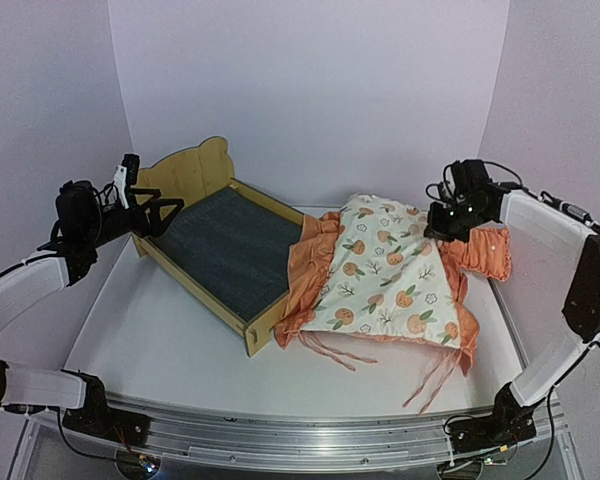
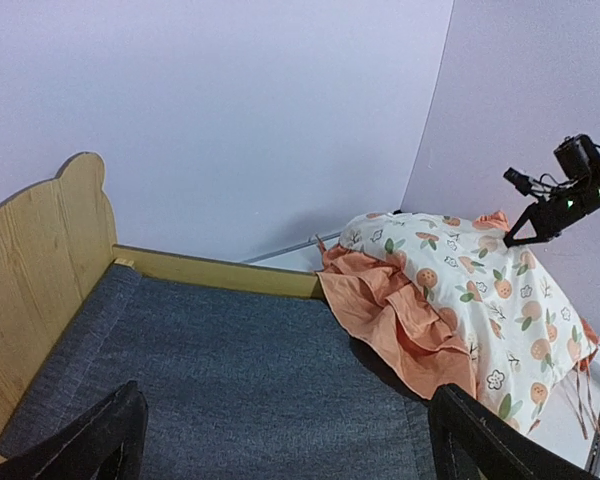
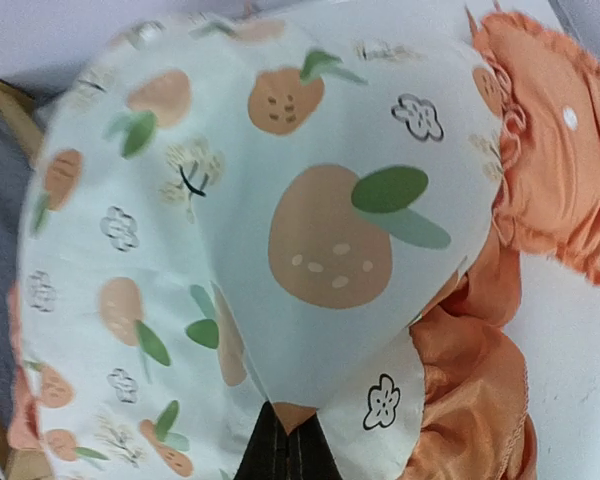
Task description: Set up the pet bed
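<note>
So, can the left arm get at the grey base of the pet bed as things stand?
Probably yes. The left arm holds its open jaws over the bare grey base near the headboard; the mattress pad lies only at the foot end.

The white counter [image 1: 170,335] carries the pet bed [image 1: 220,245] at left, an orange-print mattress pad [image 1: 390,270] against its foot, and a small orange pillow [image 1: 490,250] at right.
</note>
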